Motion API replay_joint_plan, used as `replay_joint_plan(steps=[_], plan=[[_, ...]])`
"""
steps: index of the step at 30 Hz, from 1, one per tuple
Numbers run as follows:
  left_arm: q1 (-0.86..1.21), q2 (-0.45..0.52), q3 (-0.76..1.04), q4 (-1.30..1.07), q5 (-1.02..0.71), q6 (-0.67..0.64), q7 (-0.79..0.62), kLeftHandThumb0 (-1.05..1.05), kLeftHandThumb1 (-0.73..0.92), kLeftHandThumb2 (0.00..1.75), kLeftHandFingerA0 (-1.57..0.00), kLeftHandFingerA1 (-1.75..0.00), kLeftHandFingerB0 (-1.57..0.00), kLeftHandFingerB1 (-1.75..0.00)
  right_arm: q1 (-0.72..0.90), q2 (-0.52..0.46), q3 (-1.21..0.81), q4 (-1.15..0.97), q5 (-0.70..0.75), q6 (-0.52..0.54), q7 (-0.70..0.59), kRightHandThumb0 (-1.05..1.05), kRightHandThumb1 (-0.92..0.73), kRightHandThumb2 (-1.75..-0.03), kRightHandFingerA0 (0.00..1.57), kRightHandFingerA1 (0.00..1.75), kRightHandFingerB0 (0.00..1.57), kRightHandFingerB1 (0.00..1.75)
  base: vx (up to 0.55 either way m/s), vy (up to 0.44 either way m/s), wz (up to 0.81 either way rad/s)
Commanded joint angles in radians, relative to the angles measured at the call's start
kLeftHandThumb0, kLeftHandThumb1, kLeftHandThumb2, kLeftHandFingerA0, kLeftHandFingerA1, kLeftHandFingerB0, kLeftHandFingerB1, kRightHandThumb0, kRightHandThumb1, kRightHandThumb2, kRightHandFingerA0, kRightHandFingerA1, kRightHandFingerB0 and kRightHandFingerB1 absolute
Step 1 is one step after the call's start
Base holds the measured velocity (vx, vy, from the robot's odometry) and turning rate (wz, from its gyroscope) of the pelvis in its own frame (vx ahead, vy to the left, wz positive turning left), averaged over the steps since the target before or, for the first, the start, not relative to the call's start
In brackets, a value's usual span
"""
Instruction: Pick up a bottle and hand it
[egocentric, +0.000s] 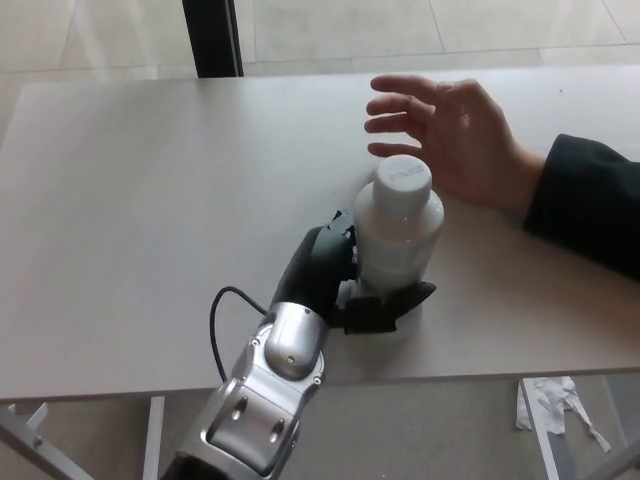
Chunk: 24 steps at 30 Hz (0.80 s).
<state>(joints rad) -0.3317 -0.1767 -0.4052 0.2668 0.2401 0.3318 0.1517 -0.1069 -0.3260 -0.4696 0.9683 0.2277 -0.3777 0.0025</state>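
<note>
The left hand (345, 280) is clamped on the lower body of the white plastic bottle (397, 235), its thumb hooked across the front near the base and its fingers pressed in from behind on the left side. The bottle stands upright in that grip, its white cap (402, 178) on, out over the right part of the pale tabletop (140, 190); I can't tell from here whether its base rests on the surface or hangs just above it. Just beyond the cap waits a person's hand (455, 140), open with fingers spread, a dark sleeve (585, 205) trailing off to the right. The robot's right hand isn't anywhere to be seen. The grip sits low, so I'd judge the top-heavy bottle could tip or swivel between the fingers as it is carried closer. Its smooth wall could also slip if the hold slackens before the person's hand has closed around it, dropping it onto the tabletop.
</note>
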Motion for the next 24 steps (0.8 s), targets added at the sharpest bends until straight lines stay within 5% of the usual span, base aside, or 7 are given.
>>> replay_joint_plan(steps=[1,9,10,13,22,23,24], plan=[[-0.036,-0.023,-0.055,0.163,0.198,-0.034,0.289,0.04,0.79,0.98,-0.83,-1.75,-0.78,-1.49,0.018,0.017,0.019,-0.033,-0.019,-0.042,-0.018,-1.05,-0.49,-1.15,1.57,1.75,0.22,0.94,0.00,0.000,0.00],[-0.038,0.003,-0.042,0.186,0.201,-0.115,0.336,0.00,0.72,1.00,-1.18,-1.57,-0.92,-1.34,0.049,0.026,0.016,-0.122,-0.006,0.023,-0.035,-1.05,-0.46,-1.16,1.57,1.75,0.23,0.98,0.00,0.000,0.00],[-0.072,0.026,-0.041,0.174,0.213,-0.108,0.314,-0.01,0.77,0.93,-0.81,-1.75,-0.70,-1.53,0.046,0.028,0.019,-0.116,-0.014,0.012,-0.046,-1.05,-0.47,-1.16,1.57,1.74,0.22,0.98,0.00,0.000,0.00],[-0.163,0.044,-0.029,0.166,0.221,-0.051,0.261,0.09,0.65,1.00,-1.15,-1.46,-0.91,-1.24,0.046,0.027,0.016,-0.127,-0.002,0.043,-0.047,-1.05,-0.46,-1.16,1.57,1.73,0.25,1.00,0.00,0.000,0.00],[-0.464,0.080,0.035,0.276,0.182,0.014,0.142,-0.08,0.73,0.81,-0.81,-1.72,-0.75,-1.44,0.070,0.018,0.033,-0.163,-0.011,0.063,-0.036,-1.05,-0.46,-1.15,1.57,1.68,0.26,1.00,0.00,0.000,0.00],[-0.480,0.075,0.040,0.282,0.178,0.025,0.135,-0.10,0.72,0.81,-0.82,-1.65,-0.80,-1.28,0.070,0.018,0.034,-0.163,-0.011,0.063,-0.036,-1.05,-0.46,-1.16,1.57,1.71,0.25,1.00,0.00,0.000,0.00],[-0.534,0.063,0.051,0.302,0.165,0.057,0.110,-0.14,0.72,0.77,-0.70,-0.93,-0.74,-0.67,0.068,0.018,0.036,-0.162,-0.014,0.063,-0.038,-1.05,-0.47,-1.17,1.57,1.71,0.24,0.99,0.00,0.000,0.00]])
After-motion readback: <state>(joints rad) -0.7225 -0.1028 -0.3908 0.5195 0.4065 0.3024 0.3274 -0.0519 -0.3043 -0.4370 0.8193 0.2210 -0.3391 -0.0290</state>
